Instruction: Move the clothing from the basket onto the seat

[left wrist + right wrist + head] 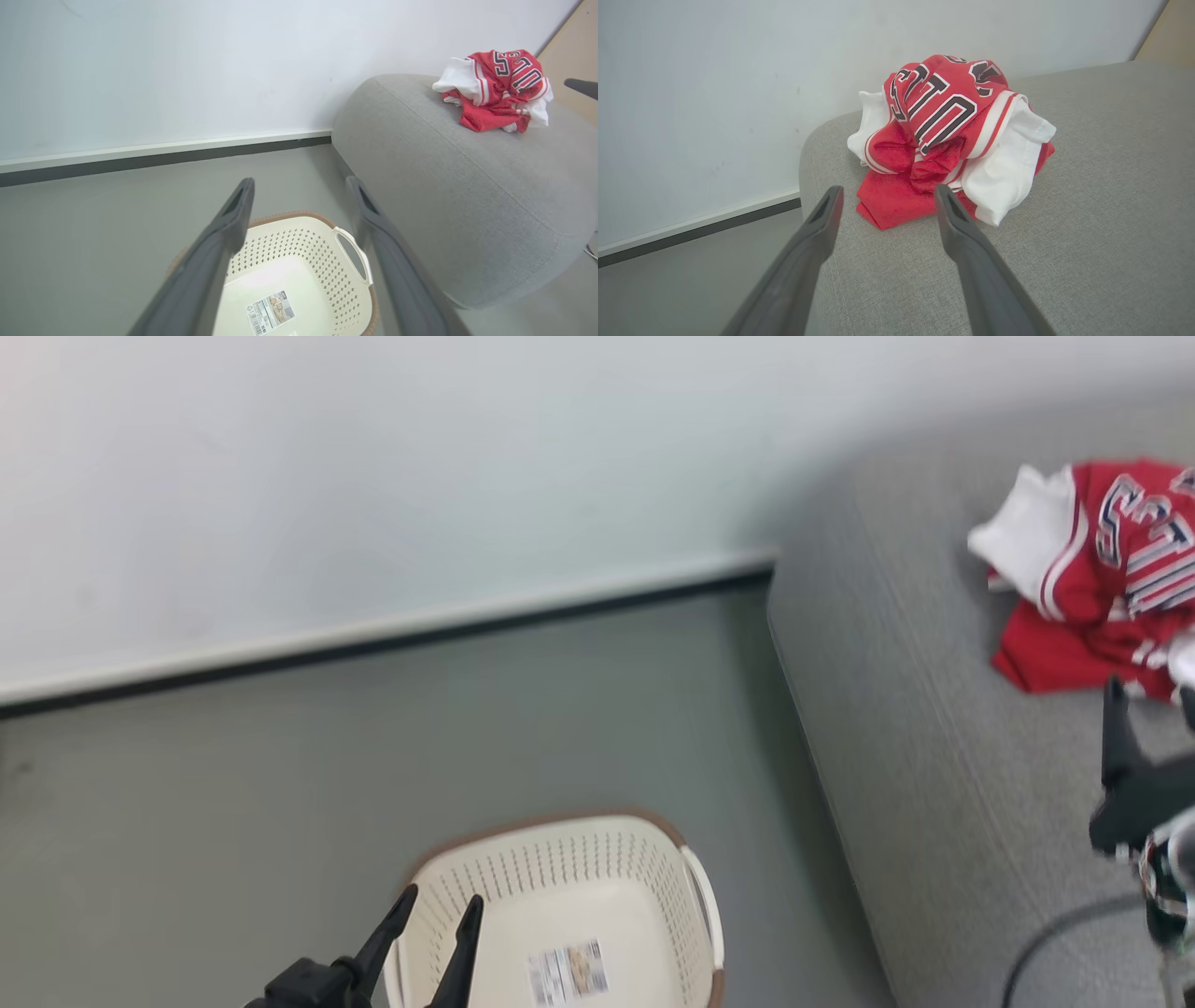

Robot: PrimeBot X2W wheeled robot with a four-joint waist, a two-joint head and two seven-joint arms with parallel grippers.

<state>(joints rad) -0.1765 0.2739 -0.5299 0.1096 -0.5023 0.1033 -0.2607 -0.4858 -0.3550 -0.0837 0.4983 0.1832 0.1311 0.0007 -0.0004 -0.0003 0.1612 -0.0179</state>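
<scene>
Clothing: red garments with white trim, crumpled into one pile; the top piece is a jersey with dark, white-outlined characters.
Clothing, place: on top of the seat, near its rounded edge at the wall end, well apart from the basket.
Seat: large grey upholstered cushion with rounded edges and a seam line running along its top.
Basket: cream-white plastic with perforated walls, a brown rim and side handles; it stands upright on the floor, just beside the seat's side edge.
Basket, inside: a printed label lies flat on the bottom.
Right gripper: over the seat's top, pointing at the pile.
Right fingers: spread wide apart with nothing between them. The tips stand just short of the pile's near edge, and one tip overlaps red cloth in the wrist view. Whether they touch cannot be told.
Left gripper: above the basket's near rim, pointing toward the wall.
Left fingers: spread wide apart, holding nothing and touching nothing.
Wall: pale and plain, meeting the floor behind the basket.
Baseboard: a white strip with a dark line under it, ending at the seat's far corner.
</scene>
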